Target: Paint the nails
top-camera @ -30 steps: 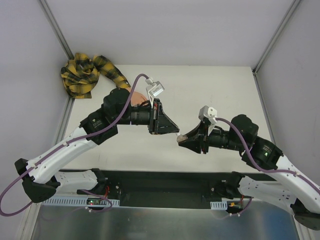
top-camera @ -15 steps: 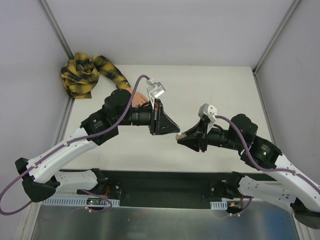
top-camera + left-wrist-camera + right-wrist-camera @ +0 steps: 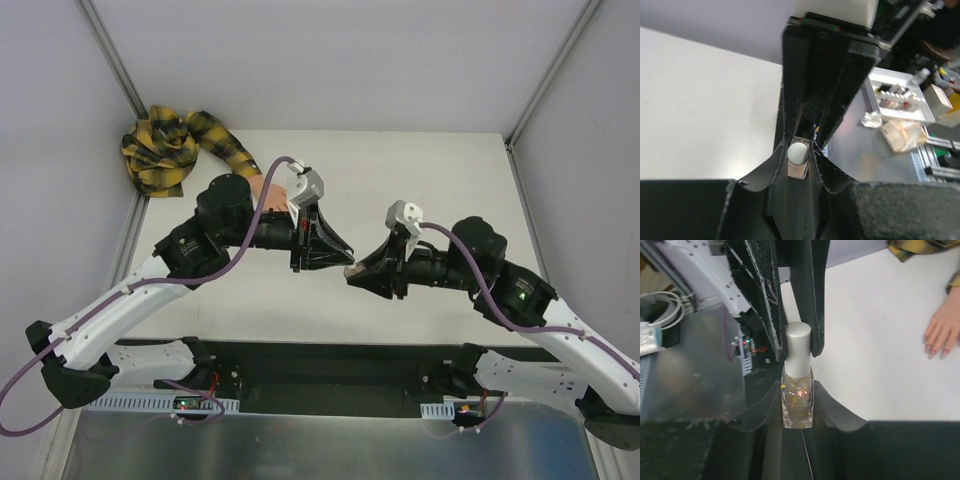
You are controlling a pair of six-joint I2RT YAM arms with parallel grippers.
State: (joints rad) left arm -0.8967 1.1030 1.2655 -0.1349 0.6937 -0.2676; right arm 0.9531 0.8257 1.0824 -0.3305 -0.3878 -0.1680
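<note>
Nails [image 3: 932, 351], tiny and rigid, tip the mannequin hand [image 3: 942, 330] lying on the white surface [image 3: 875, 300], well apart from the bottle [image 3: 798, 407]. That glass looks light, slick and breakable. The right end effector [image 3: 797, 392] pinches its body and the left end effector [image 3: 798, 159] clamps the cap [image 3: 798, 342], both sensible holds.

Bright, even overhead light — soft shadows, wrist views' near edges blurred.

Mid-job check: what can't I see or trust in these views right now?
Right wrist: mannequin hand cut off by the right edge; nails too small to judge paint.
Top view: bottle nearly hidden between left hand and right hand; nails hidden by the left arm.
Left wrist: bottle end-on, mostly behind its cap; whether it is loosened is unclear.
</note>
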